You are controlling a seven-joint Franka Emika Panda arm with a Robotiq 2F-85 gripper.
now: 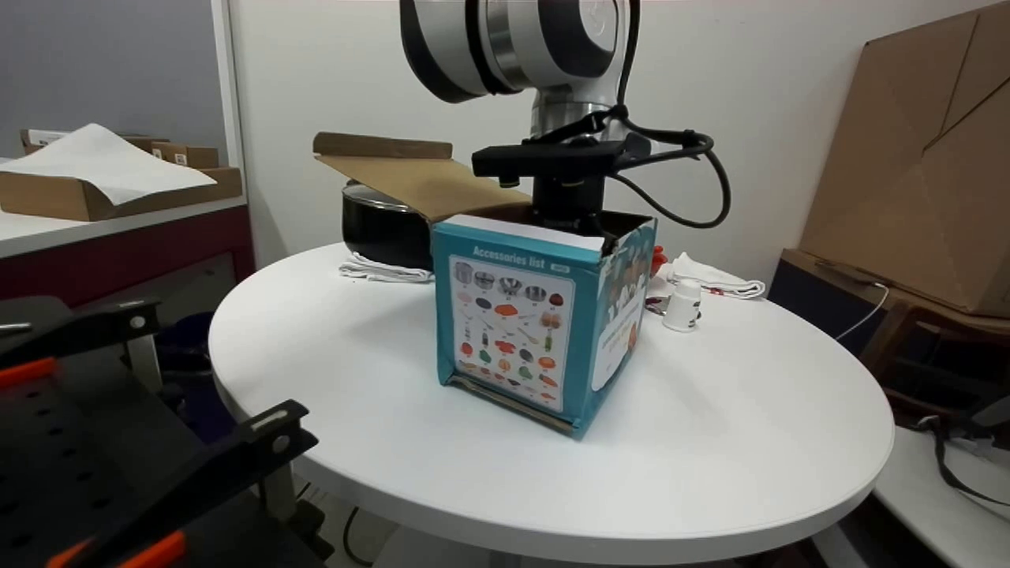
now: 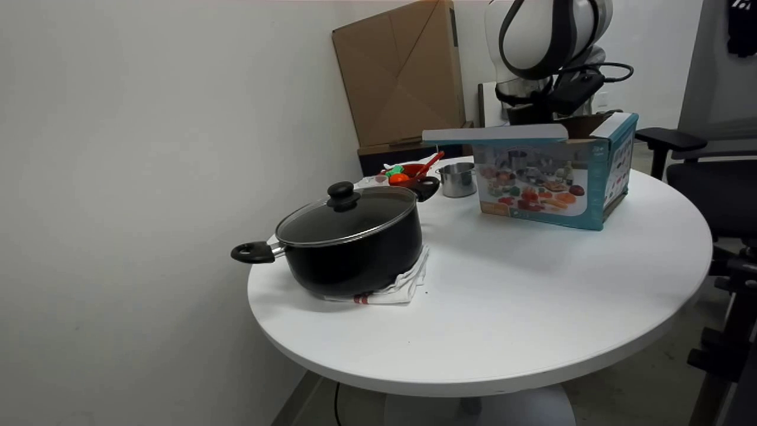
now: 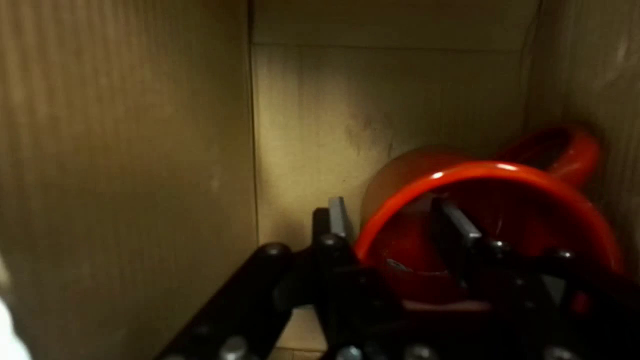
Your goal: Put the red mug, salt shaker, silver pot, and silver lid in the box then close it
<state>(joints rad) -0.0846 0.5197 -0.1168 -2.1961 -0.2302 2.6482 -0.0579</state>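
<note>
The box [image 1: 509,331] stands on the round white table with its top open. It also shows in an exterior view [image 2: 532,183]. The red mug [image 3: 520,210] sits inside it, opening up, its handle near a cardboard wall. My gripper [image 3: 392,212] reaches down into the box. Its fingers are apart: one is outside the mug's rim, the other over or inside its opening. Both exterior views hide the fingertips. The silver pot [image 2: 458,179] stands on the table beside the box. The white salt shaker [image 1: 682,305] stands on the table beside the box. I cannot make out the silver lid.
A brown flap [image 1: 426,177] sticks out from the box top. A large black pot with a glass lid [image 2: 355,254] stands on a folded cloth. A red bowl of toy food [image 2: 409,173] and another cloth [image 1: 718,276] lie near the wall.
</note>
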